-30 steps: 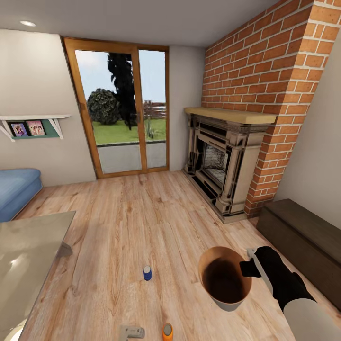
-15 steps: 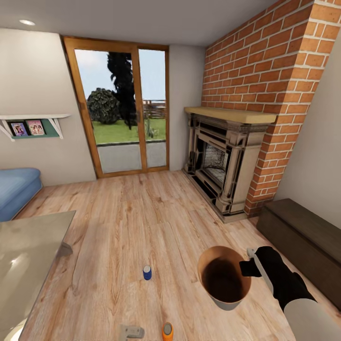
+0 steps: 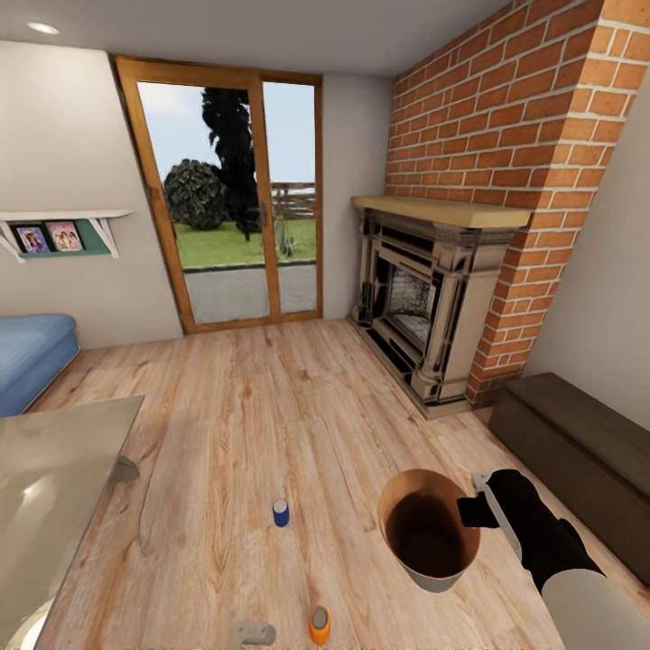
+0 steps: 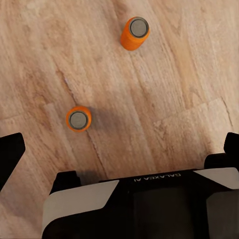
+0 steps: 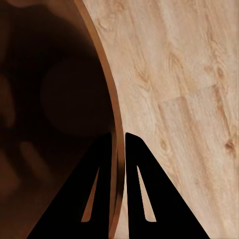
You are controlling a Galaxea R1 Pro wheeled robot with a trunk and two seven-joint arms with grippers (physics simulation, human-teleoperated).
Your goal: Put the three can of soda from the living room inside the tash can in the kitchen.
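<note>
The left gripper shows its body and two dark fingertips cut by the picture's sides, and the blue couch runs off the head view's edge.

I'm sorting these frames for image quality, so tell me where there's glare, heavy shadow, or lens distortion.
Head view: wide-angle bending at the edges, soft glare on the glossy table. Right wrist view: the trash can interior is deep in shadow, its rim pinched by the right gripper. Left wrist view: evenly lit, two orange cans casting faint shadows.

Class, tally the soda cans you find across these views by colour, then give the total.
Orange cans: 2
Dark blue cans: 1
Total: 3, all standing on the wood floor
</note>
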